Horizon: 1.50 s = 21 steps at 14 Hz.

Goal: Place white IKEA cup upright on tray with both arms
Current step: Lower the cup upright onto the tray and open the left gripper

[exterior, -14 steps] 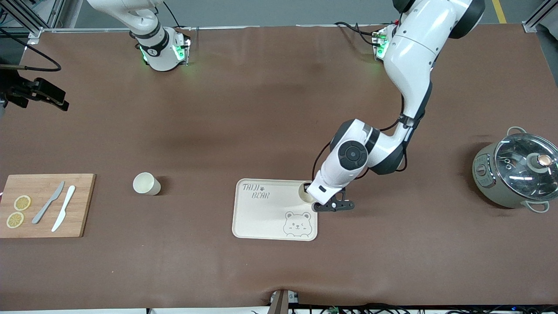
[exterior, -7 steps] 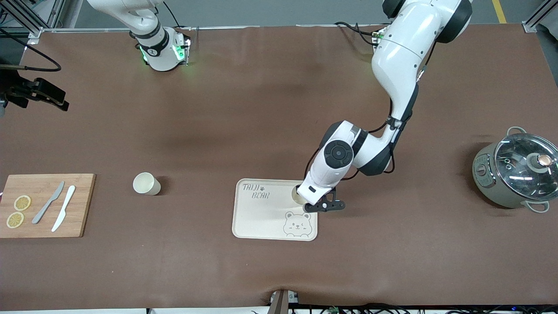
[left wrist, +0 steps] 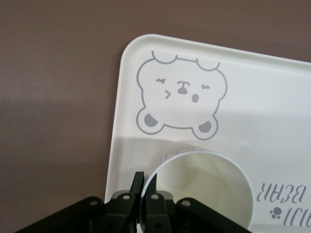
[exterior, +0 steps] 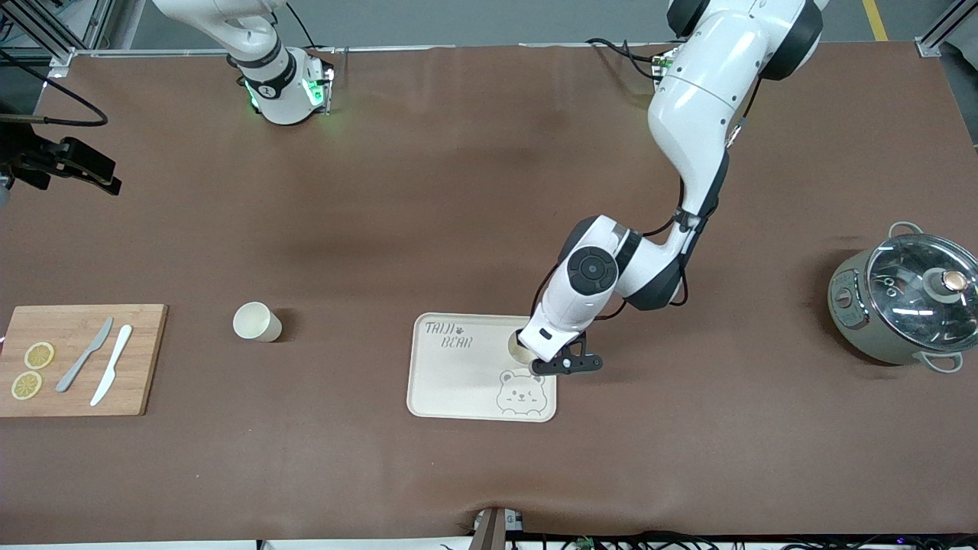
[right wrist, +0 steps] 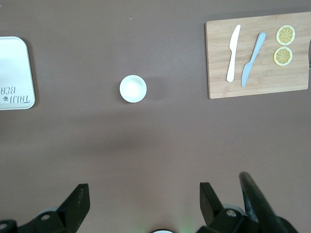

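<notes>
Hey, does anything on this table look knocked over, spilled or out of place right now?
Nothing stands out. One cup stands upright on the table; the left gripper pinches the rim of another cup over the tray.

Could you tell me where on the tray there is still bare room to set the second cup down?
The tray is bare between the "TAIJI BEAR" lettering and the bear drawing. Its corner toward the left arm's end is crowded: the left tool grips a cup there. The second cup stands apart on the table.

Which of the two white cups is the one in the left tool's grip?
The cup over the tray, its rim pinched by the left tool. The other cup stands alone on the table near the cutting board.
</notes>
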Each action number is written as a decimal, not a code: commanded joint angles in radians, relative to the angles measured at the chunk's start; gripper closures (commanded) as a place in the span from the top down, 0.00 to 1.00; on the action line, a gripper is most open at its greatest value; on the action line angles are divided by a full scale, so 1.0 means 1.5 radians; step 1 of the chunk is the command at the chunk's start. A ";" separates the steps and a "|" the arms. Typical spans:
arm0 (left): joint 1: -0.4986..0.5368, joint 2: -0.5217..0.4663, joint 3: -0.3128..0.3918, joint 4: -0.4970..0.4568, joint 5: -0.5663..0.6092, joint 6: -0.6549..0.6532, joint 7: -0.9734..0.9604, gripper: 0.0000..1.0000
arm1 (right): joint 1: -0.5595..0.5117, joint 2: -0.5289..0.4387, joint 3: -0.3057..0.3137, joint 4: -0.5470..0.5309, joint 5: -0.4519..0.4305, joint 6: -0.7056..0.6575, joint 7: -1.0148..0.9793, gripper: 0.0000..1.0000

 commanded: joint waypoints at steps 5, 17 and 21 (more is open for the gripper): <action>-0.022 0.018 0.022 0.018 0.014 0.014 -0.015 0.00 | -0.005 0.005 0.001 0.008 -0.003 -0.007 0.002 1.00; -0.030 0.007 0.032 0.020 0.016 0.010 -0.017 0.84 | -0.006 0.010 -0.001 0.008 -0.013 -0.006 -0.004 1.00; -0.029 -0.016 0.032 0.018 0.017 -0.025 -0.020 0.88 | -0.018 0.033 -0.001 0.008 -0.016 -0.001 -0.003 1.00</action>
